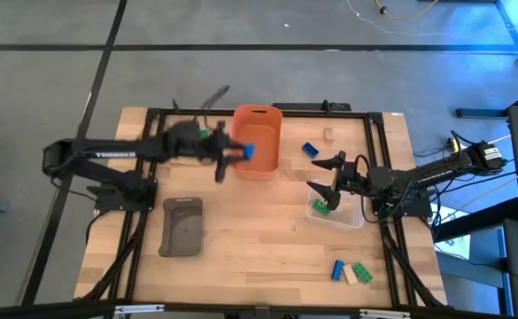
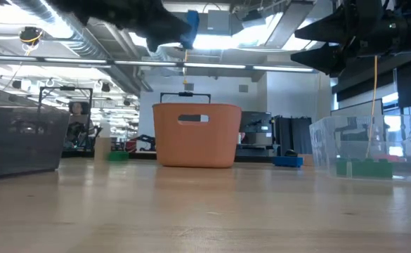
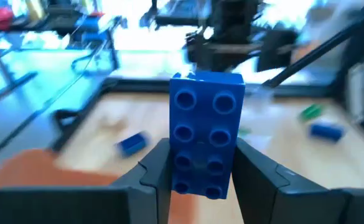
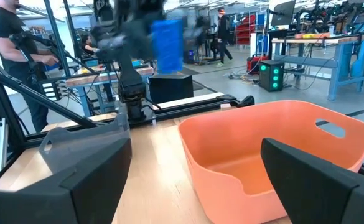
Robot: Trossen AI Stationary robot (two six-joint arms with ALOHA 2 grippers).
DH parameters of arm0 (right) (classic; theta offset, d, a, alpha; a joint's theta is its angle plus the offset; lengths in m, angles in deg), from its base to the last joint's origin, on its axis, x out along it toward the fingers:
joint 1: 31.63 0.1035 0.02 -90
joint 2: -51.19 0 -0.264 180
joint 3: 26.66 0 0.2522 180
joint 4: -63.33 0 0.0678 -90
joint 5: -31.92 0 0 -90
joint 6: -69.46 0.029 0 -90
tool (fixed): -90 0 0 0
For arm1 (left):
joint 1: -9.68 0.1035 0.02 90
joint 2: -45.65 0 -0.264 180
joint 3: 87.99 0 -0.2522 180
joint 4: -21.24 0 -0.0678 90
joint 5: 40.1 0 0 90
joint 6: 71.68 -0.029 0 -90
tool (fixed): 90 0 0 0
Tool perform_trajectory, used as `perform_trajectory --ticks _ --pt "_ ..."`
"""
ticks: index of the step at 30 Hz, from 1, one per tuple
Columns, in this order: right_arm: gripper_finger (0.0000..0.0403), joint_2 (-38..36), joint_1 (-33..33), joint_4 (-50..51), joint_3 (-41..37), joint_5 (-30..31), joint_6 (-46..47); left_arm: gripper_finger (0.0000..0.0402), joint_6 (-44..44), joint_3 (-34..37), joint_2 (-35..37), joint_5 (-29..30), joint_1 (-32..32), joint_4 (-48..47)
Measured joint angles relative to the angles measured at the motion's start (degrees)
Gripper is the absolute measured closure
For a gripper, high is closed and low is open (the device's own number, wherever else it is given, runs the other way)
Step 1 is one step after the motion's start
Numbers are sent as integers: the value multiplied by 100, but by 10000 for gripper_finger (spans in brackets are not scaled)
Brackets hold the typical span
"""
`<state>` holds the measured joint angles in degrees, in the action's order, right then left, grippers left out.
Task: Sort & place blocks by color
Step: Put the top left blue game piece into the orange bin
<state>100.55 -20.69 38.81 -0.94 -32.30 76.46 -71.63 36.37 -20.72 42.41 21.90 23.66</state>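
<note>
High view. Left gripper, centre-left of frame, at the left rim of the orange bin; fingers closed on a blue block. Right gripper, right of centre, fingers spread wide and holding nothing, over the clear tray, which has a green block in it. Loose blue brick and tan block on the table, upper right of the bin. Lower right of frame: a blue, a tan and a green block in a cluster. Grey tray at lower left of the table.

Low view. Orange bin at centre. Left gripper at the top, above the bin, the blue block in its tip. Right gripper upper right, open. Clear tray at right with the green block inside. Blue brick just right of the bin, far back.

Left wrist view. Blue block upright at centre, studs facing the camera, clamped between the two fingers. Bin rim at lower left. Blue brick left of centre on the table.

Right wrist view. Orange bin at lower right. Left gripper with the blue block at upper centre-left. A person stands at upper left.
</note>
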Motion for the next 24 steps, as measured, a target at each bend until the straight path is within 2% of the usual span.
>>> perform_trajectory --ticks 3,9,16,19,24 --pt "43 0 0 -7 0 -122 26 281 473 794 -95 473 -601 1462" --pt "43 2 0 -146 4 -297 20 281 956 1805 -85 1194 -1203 3055" --pt "43 187 -34 -125 139 -168 179 281 1183 1923 -170 1573 -1216 3062" --pt "43 721 -119 -140 473 58 70 281 1185 1703 -452 1548 -1232 3018" --pt "43 1980 -271 -135 1221 2 -157 281 1133 1190 -1220 1539 -1324 2907"
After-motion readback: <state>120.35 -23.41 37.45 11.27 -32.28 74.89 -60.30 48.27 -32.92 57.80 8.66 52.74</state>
